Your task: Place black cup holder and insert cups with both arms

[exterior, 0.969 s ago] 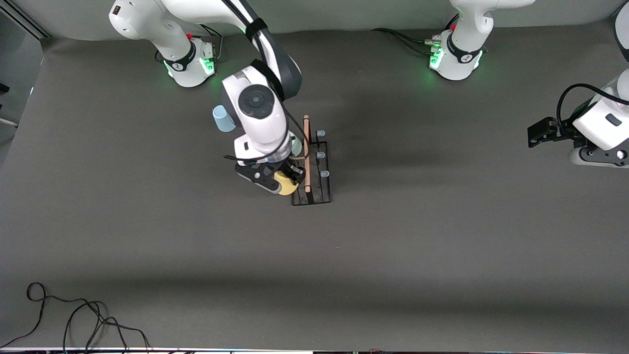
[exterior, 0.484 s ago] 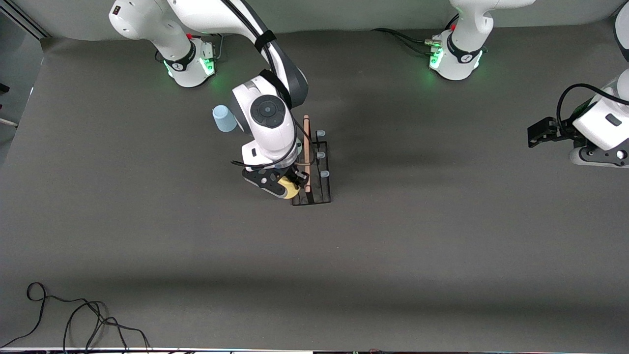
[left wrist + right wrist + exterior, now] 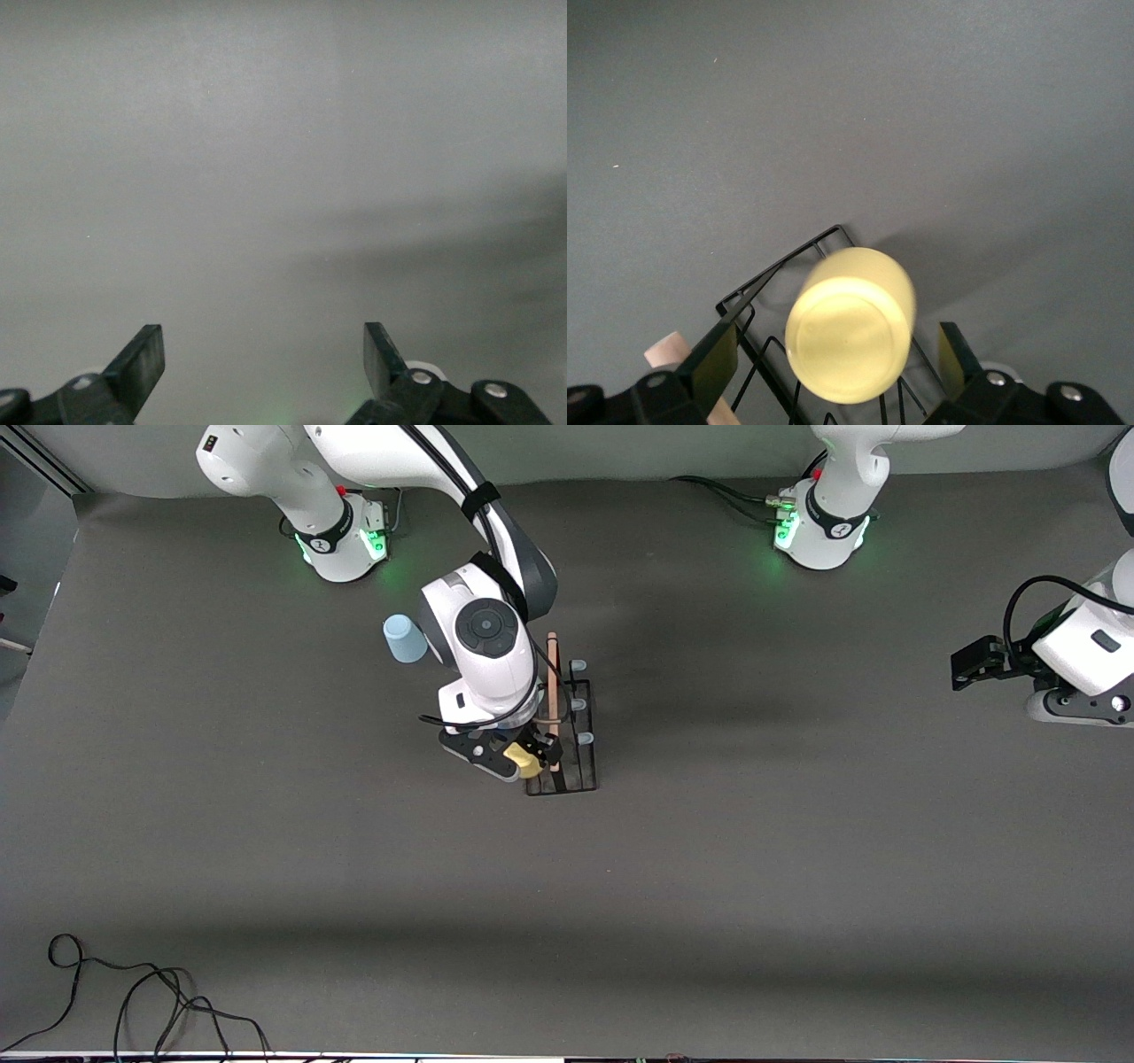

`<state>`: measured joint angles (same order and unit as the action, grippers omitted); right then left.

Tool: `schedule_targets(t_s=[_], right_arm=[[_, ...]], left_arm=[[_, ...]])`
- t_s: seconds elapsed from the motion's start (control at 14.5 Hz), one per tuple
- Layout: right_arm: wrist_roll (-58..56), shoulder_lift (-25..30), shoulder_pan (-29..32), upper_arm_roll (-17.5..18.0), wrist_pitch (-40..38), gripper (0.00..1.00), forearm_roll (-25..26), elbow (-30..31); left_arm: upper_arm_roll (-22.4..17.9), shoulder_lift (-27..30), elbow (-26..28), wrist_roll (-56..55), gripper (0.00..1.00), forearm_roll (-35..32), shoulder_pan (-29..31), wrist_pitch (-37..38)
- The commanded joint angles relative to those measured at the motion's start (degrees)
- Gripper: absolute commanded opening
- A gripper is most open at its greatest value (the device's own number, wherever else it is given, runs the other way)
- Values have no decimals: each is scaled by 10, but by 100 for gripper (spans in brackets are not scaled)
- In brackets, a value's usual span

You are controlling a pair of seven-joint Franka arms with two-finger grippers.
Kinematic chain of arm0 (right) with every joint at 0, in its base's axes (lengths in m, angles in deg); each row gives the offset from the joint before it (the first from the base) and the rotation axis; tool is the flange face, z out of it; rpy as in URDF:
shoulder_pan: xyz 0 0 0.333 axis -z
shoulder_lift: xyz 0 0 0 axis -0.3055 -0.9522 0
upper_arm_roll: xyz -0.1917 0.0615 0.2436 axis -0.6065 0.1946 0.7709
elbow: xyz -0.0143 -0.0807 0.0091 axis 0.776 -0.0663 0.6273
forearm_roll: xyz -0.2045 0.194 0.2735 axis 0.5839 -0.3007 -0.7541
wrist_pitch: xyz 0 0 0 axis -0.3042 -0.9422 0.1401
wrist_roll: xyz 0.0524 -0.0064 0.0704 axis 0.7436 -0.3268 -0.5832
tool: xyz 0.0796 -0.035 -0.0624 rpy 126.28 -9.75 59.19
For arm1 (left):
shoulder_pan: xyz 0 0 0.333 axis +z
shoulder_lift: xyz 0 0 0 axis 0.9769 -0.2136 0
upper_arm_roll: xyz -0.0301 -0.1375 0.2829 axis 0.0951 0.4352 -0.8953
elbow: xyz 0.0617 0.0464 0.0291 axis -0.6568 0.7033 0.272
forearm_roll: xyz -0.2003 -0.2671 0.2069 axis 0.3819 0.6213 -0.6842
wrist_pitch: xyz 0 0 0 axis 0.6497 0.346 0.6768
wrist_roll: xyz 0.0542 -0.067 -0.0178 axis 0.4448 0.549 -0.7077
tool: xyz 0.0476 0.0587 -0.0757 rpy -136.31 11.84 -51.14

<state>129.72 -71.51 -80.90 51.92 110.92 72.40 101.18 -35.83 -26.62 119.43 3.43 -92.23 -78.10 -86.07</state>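
The step in hand is judged to be the seating of the yellow cup point(image 3: 523, 760) on a peg of the black cup holder point(image 3: 574, 766), which stands just above and left of the front view's centre. The cup is seen mouth-down over the rack's near corner, between the spread fingers of the right claw point(image 3: 833, 359); a gap shows on each side, so it appears released rather than gripped. Next, a straight lift clear of the wooden handle point(image 3: 553, 691) seems called for, then a reach to the light blue cup point(image 3: 404, 638) standing at upper left. The left claw point(image 3: 264, 354) is held open and empty, waiting at the right edge. The tabletop point(image 3: 709, 886) is covered in plain dark grey matting, with loose cable point(image 3: 133, 1001) at lower left.
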Motion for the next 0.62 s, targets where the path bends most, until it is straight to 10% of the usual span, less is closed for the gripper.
schedule_targets(t_s=[0.0,0.55], right_arm=[[-54,23,7,-13,-61,100,5,-16],[-342,237,52,-168,-348,100,15,-18]], left_arm=[[-1,3,-4,-5,100,-10,-5,12],[-1,1,-4,-5,100,-10,-4,9]])
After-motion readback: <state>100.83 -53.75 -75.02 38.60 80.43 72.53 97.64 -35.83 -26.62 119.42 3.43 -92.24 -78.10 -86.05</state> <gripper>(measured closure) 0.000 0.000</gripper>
